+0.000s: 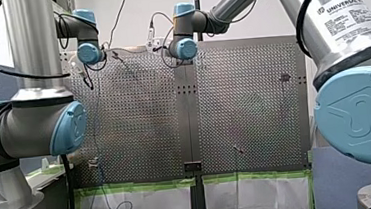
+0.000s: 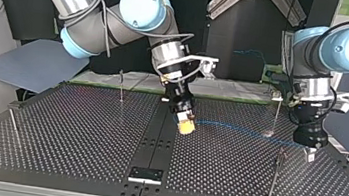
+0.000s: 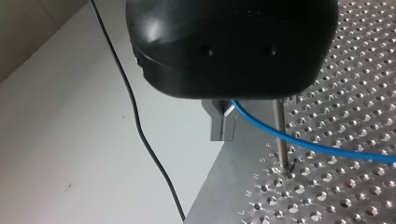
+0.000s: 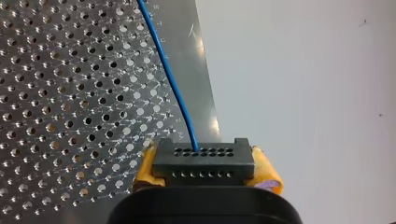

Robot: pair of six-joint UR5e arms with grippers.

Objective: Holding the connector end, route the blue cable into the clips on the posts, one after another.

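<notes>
Starting at the top view's near edge, I see a post [image 2: 274,178] on the table [image 2: 81,147], just beside my left gripper [image 2: 309,154]. Its metal fingers [image 3: 219,123] are pressed together, and the cable [image 2: 239,130] comes out from them. From there the cable stretches over the table toward that view's left, to my right gripper [image 2: 186,126]. That gripper's yellow pads [image 4: 266,170] are clamped on the black connector [image 4: 204,161], where the cable enters. Farther back a second post [image 2: 277,113] stands behind the cable, and a third post [image 2: 121,85] stands well off to the left.
</notes>
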